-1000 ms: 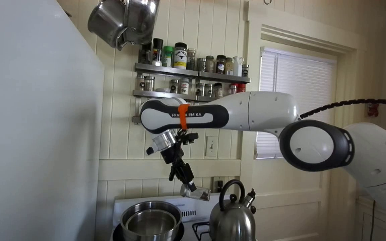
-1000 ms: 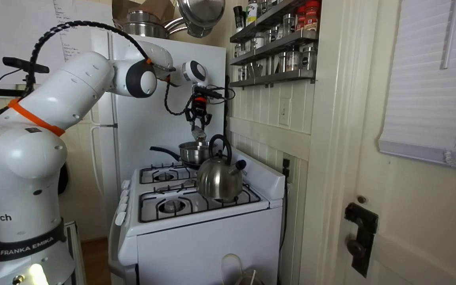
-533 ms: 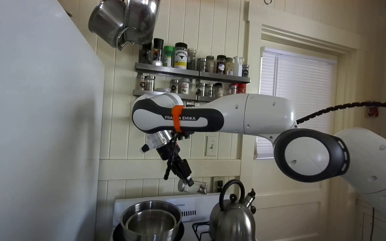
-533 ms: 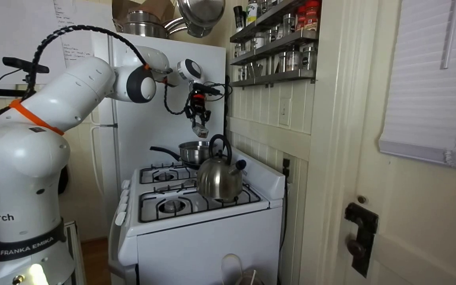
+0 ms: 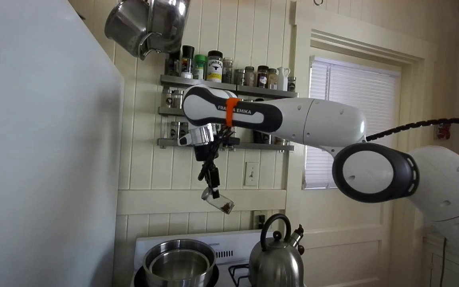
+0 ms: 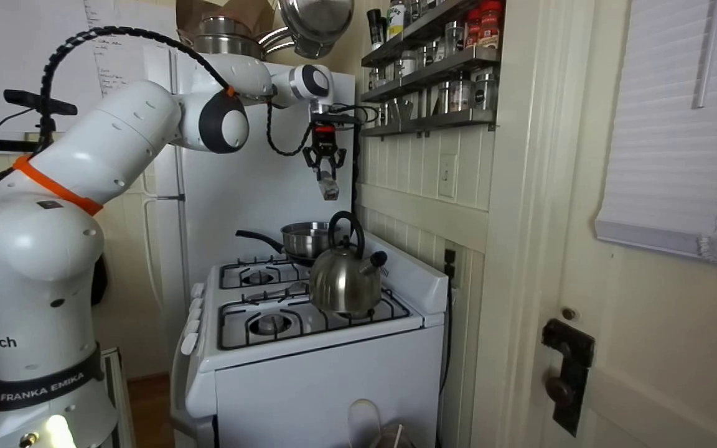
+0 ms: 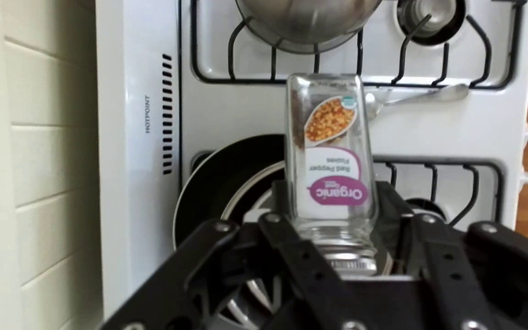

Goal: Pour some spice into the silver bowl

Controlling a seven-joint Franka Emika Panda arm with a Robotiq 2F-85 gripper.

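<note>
wrist view: tool (image 7: 332, 201) clamps spice jar (image 7: 330, 151) by both sides; silver bowl (image 6: 304, 240) near stove's (image 7: 232, 107) rear corner beside fridge (image 6: 240, 186).

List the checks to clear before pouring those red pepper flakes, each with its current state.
1. Jar gripped: ok, gripper closed on its sides.
2. Flakes inside: ok, gathered toward the base.
3. Jar tipped mouth-down: not ok, the base end is lower.
4. Mouth uncapped: cannot tell, the opening is not visible.
5. Silver bowl upright: ok, opening faces up.
6. Mouth over bowl: cannot tell, gripper blocks much of the wrist view there.
</note>
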